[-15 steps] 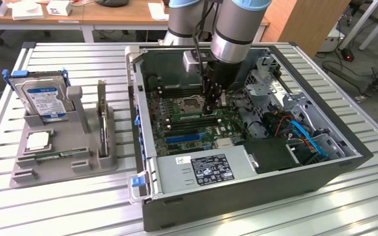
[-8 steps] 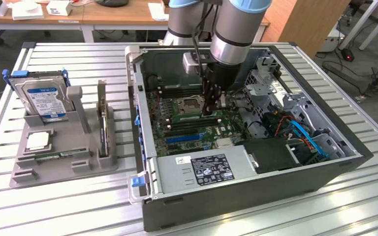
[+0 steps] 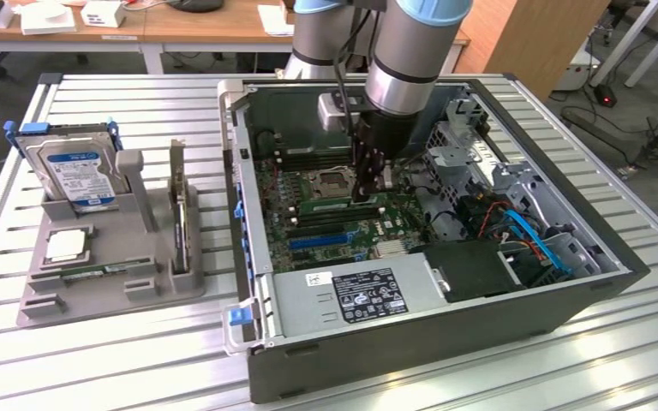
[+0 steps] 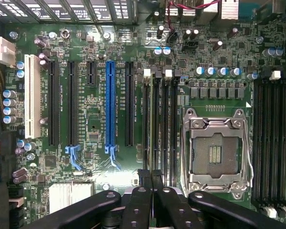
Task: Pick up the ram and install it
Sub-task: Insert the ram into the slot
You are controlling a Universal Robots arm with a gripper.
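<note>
Exterior view: found the long, thin green circuit-board ram stick (image 3: pixel 323 208) seated at 6 o'clock from the square metal processor socket (image 3: pixel 335 181); saw the black hand (image 3: pixel 366 195) fully closed at its 3 o'clock end, hold unclear.

Even bright indoor light, soft shadows, little glare

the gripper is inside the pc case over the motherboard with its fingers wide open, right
No. The gripper is inside the pc case over the motherboard, but its fingers are shut together, not wide open; the wrist view shows it.
</note>
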